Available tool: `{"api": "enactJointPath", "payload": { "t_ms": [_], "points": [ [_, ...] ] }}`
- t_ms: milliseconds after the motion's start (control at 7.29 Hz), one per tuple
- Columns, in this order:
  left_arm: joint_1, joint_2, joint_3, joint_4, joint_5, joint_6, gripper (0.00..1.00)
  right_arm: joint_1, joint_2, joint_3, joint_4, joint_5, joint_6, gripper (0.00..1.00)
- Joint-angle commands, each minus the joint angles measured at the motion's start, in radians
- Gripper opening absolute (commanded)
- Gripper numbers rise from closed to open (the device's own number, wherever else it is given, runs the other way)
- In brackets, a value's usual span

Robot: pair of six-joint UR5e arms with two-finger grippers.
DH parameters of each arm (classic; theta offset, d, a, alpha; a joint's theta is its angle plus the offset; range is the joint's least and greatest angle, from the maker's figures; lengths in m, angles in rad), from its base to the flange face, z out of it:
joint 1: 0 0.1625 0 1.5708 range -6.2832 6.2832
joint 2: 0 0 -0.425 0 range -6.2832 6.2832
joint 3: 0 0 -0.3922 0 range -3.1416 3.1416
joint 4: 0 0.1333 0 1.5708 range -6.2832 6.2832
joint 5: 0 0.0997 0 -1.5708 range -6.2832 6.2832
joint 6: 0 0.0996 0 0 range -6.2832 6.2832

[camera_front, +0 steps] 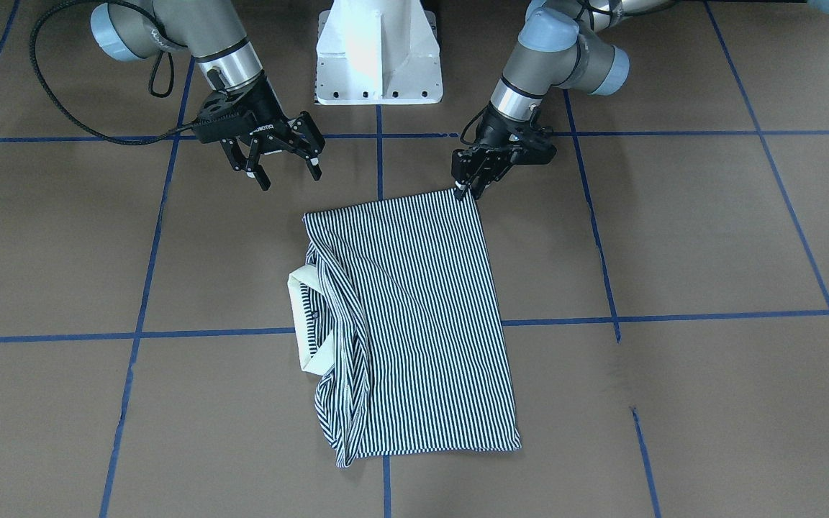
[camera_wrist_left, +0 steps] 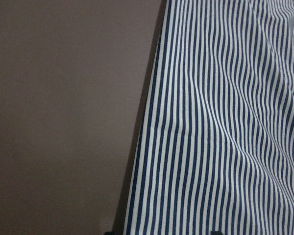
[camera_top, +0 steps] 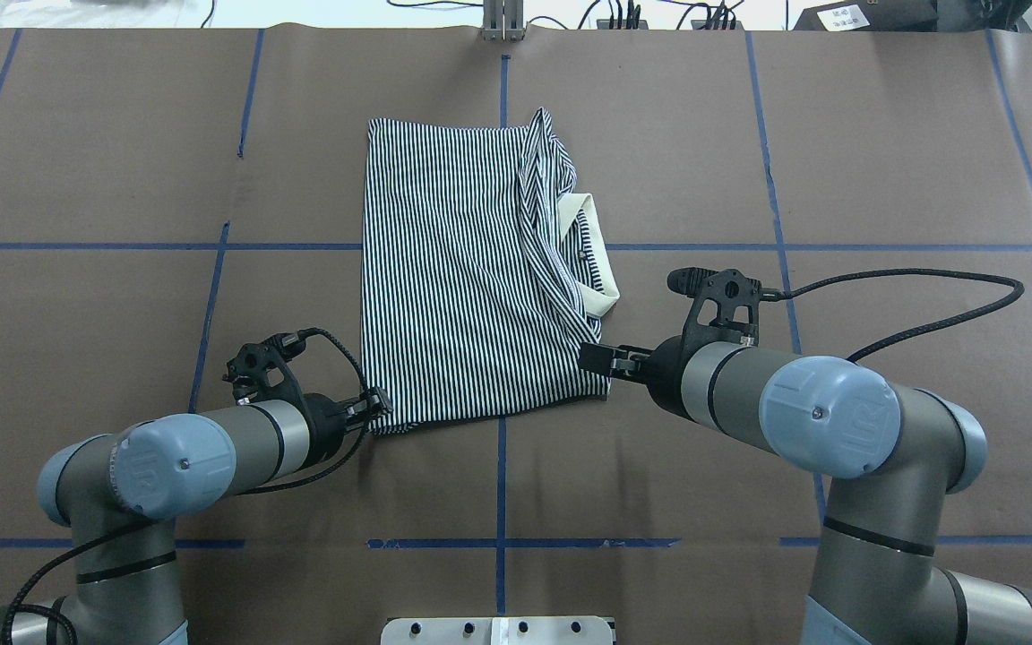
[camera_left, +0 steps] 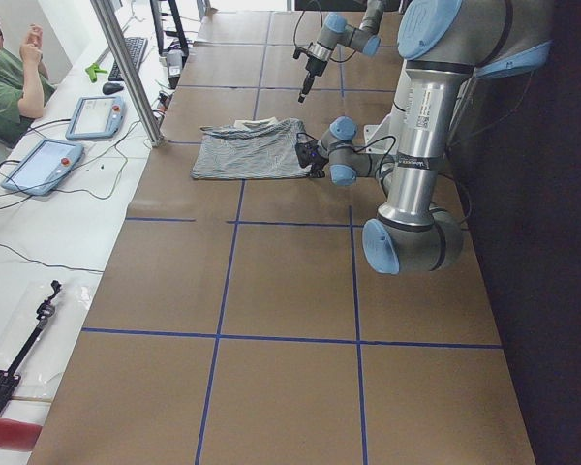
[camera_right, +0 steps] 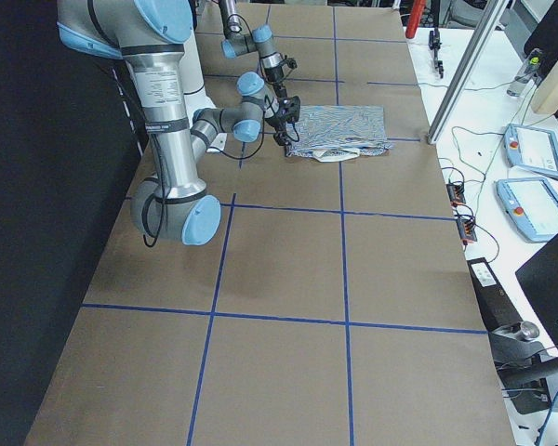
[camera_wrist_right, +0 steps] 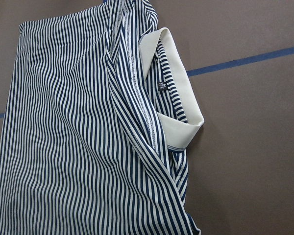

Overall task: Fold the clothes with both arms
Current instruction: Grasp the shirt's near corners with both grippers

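Left fingers (camera_top: pixel 380 405) were closing on the near left corner of the polo shirt (camera_top: pixel 453 269). Right gripper (camera_front: pixel 291 178) hung just off the near right corner, fingers spread, holding nothing. The shirt lay folded mid-bench (camera_top: pixel 883 134), long axis running away from the robot, cream collar (camera_top: pixel 601 260) facing its right. Sleeves hidden in folds; left wrist view showed stripes and bare table.

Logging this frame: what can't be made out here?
1. Left pincer: whether it grips the corner of the polo shirt. It is edge-on in the front view, and its fingertips are cut off in its wrist view.
2. Neck label: print too small, right wrist view.
3. Shirt's lower layers: covered by its top panel.
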Motion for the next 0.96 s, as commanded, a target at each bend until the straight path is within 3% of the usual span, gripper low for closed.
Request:
{"api": "enactJointPath", "payload": {
  "t_ms": [0, 412, 823],
  "points": [
    [0.004, -0.001, -0.001, 0.011, 0.002, -0.012, 0.45, -0.001, 0.000, 0.000, 0.000, 0.000, 0.000, 1.00],
    [0.005, 0.005, -0.001, 0.012, 0.001, -0.005, 0.50, -0.001, -0.002, 0.000, 0.000, 0.000, 0.000, 1.00],
    [0.017, 0.004, -0.001, 0.012, 0.001, -0.005, 0.48, -0.001, -0.003, 0.000, 0.000, 0.000, 0.000, 1.00]
  ]
}}
